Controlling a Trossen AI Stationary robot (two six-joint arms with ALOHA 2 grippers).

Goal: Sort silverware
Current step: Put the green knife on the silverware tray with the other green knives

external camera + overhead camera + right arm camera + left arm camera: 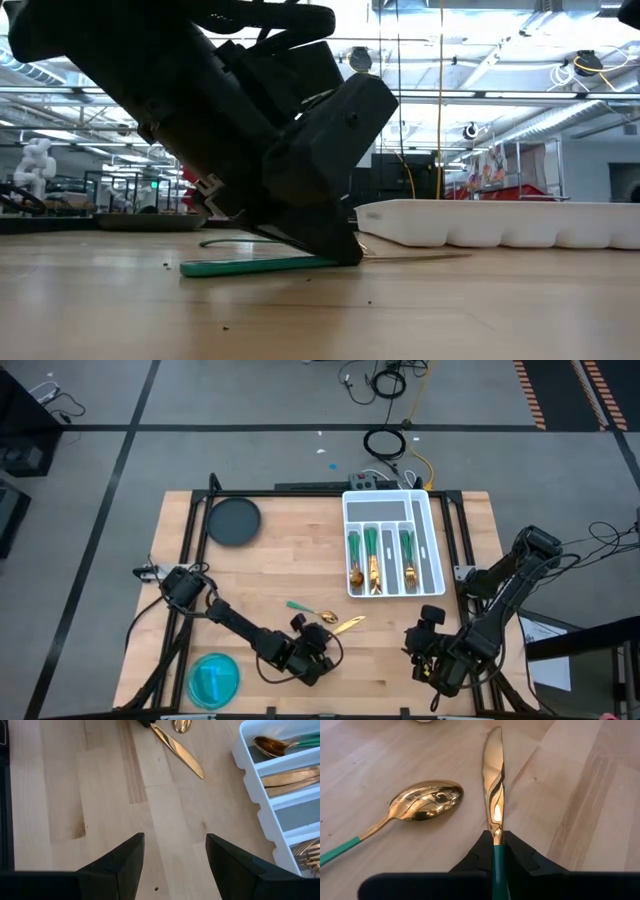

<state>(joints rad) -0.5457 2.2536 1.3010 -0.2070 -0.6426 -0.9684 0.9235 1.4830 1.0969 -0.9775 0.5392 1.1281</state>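
Gold blade forward, a teal-handled knife (493, 785) lies flat on the wooden table (270, 575) with its handle pinched between the clenched fingers of the left gripper (312, 651), which sits low near the table's front edge. The grip falls on the slim handle, probably because it gives the fingers a straighter purchase than the polished blade. Just beside the knife, a matching spoon (415, 805) rests bowl-up on the wood, apart from the blade and not yet collected. Farther back and toward the right, the white compartment tray (387, 503) already holds several gold-and-teal pieces laid lengthwise in its slots, handles away from the robot; that is likely where the knife belongs. The right gripper (175, 857) waits with fingers spread over bare table near the front right, holding nothing. A blue bowl (214, 678) sits at the front left, a dark round plate (233, 521) at the back left.
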